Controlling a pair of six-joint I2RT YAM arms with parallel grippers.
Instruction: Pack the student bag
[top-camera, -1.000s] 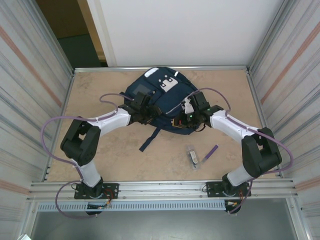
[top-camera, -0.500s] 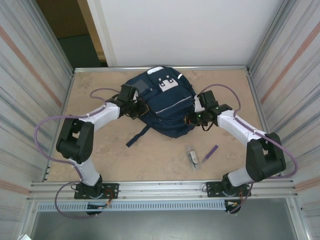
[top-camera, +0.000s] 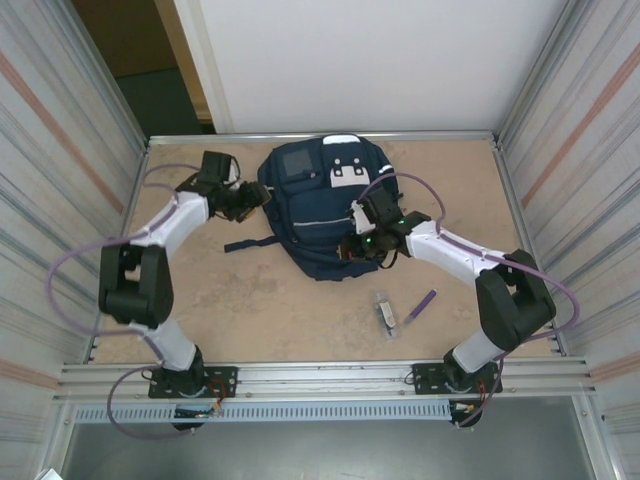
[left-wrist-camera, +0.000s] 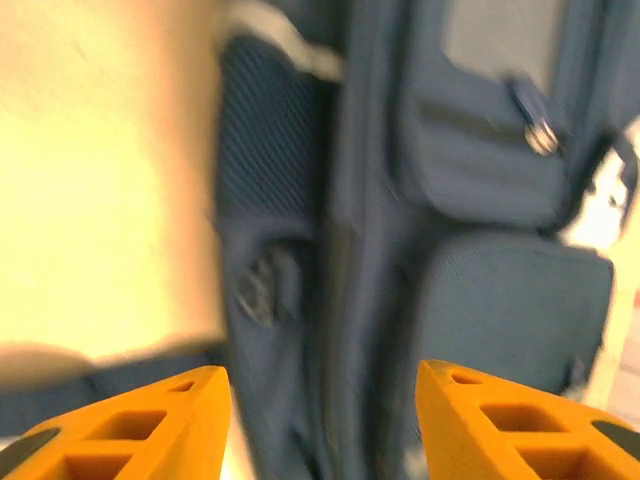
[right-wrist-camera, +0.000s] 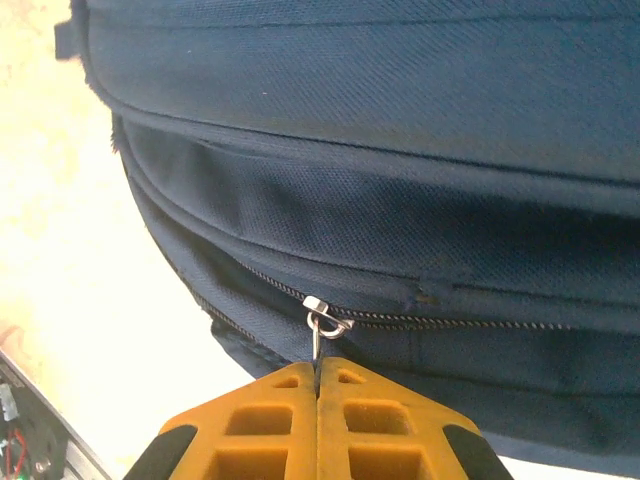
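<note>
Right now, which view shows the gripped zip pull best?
Right wrist: the zip pull sits close and sharp, pinched in the shut right hand. Top view: too small to tell. Left wrist: blurred student bag fabric.

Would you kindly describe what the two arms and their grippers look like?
The left arm and right arm have white links joined by bulky black joints. A thin purple cable loops along each. The left gripper and right gripper have orange wedge-shaped fingers with rectangular cut-outs and dark grey outer edges.
</note>
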